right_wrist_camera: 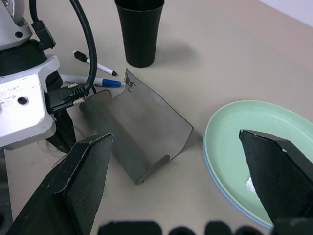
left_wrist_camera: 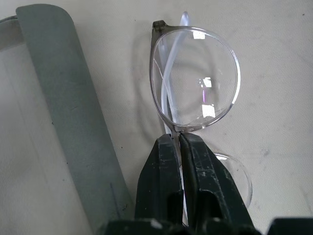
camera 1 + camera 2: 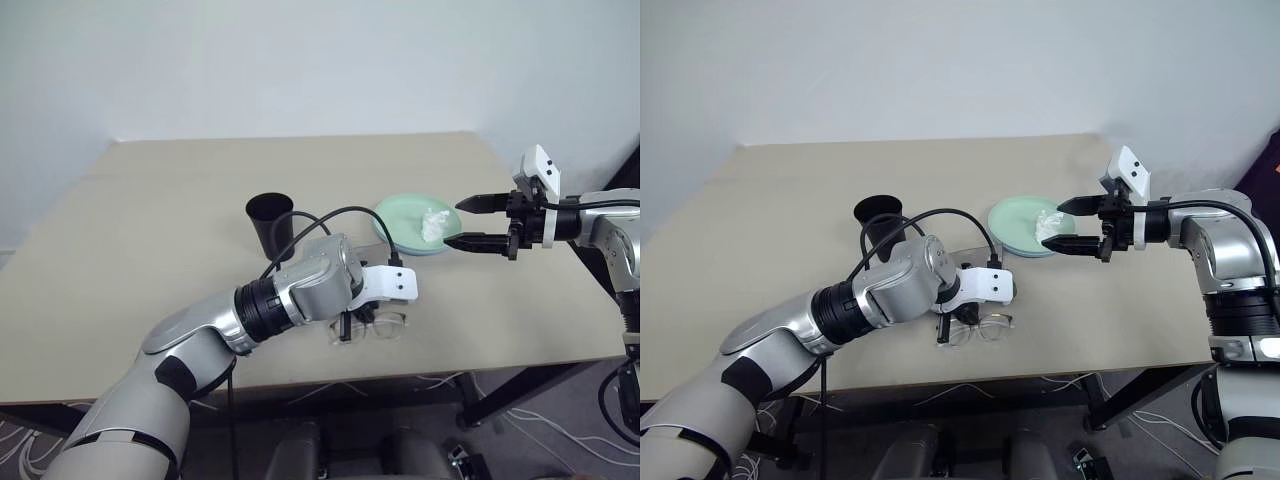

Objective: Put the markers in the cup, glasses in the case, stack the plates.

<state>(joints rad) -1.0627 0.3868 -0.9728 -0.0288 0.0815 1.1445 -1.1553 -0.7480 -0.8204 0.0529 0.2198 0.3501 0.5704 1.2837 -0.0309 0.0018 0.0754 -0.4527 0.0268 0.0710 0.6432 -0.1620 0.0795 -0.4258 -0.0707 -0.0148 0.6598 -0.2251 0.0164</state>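
A plain beige tabletop (image 3: 150, 200) stands against a bare pale wall (image 3: 300, 60). Its near edge runs across the lower part of the head views, and under it white cables (image 3: 30, 440) lie on a patterned grey carpet (image 3: 550, 430).

The left gripper (image 2: 178, 142) points steeply down near the middle of the near edge. Its two black fingers (image 2: 161, 186) are clenched on the bridge of the glasses (image 2: 195, 73), which lie on the tabletop with one clear lens ahead of the fingertips and the other partly hidden beside them. A folded temple shows through the lens.

Just beside the glasses lies the grey case (image 1: 142, 132), open, its lid standing up at a slant. Past the case, toward the left edge, are the two markers (image 1: 95, 82): the blue-capped one is close against the case, the black-capped one (image 1: 95, 65) just beyond it, both flat on the table. The black cup (image 3: 270, 225) stands upright near them, about the middle of the tabletop, well apart from any edge.

Toward the right edge lies the mint green plate (image 3: 400, 222) with a crumpled white tissue (image 3: 434, 222) on it. A thin bluish rim shows beneath the green plate's near edge in the right wrist view; whether that is the second plate I cannot tell.

The right gripper (image 3: 470, 222) hovers above the plate's right side, pointing in toward the table's middle, its fingers (image 3: 478, 203) spread wide and grasping nothing.
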